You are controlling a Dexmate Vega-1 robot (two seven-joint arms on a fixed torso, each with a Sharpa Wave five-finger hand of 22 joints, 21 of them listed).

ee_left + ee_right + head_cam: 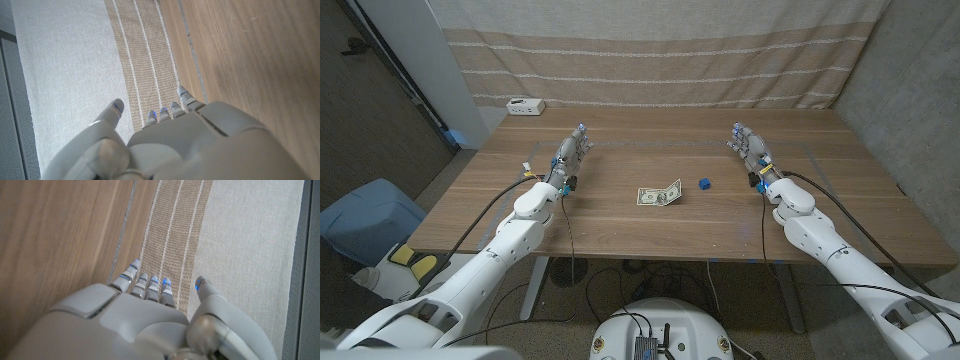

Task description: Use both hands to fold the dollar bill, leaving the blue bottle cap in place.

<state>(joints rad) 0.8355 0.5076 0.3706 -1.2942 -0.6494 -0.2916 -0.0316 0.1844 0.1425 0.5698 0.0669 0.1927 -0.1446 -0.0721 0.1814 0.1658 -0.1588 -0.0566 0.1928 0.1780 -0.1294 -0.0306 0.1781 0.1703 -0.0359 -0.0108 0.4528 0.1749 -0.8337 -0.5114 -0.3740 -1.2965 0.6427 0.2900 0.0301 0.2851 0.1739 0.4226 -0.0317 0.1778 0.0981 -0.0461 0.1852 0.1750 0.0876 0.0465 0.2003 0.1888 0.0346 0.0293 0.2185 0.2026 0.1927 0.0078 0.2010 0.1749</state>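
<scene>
A dollar bill (660,195) lies on the wooden table (620,225) near its middle, with its right end lifted or folded over a little. A small blue bottle cap (704,183) sits just to the right of the bill, apart from it. My left hand (572,151) is well to the left of the bill, fingers apart and holding nothing. My right hand (749,147) is to the right of the cap and farther back, also with fingers apart and holding nothing. The left wrist view shows the left hand (185,140) from behind, and the right wrist view shows the right hand (140,320) the same way.
A small white box (526,105) stands at the table's back left corner. A striped beige curtain (660,50) hangs behind the table. A blue bin (365,220) stands on the floor to the left.
</scene>
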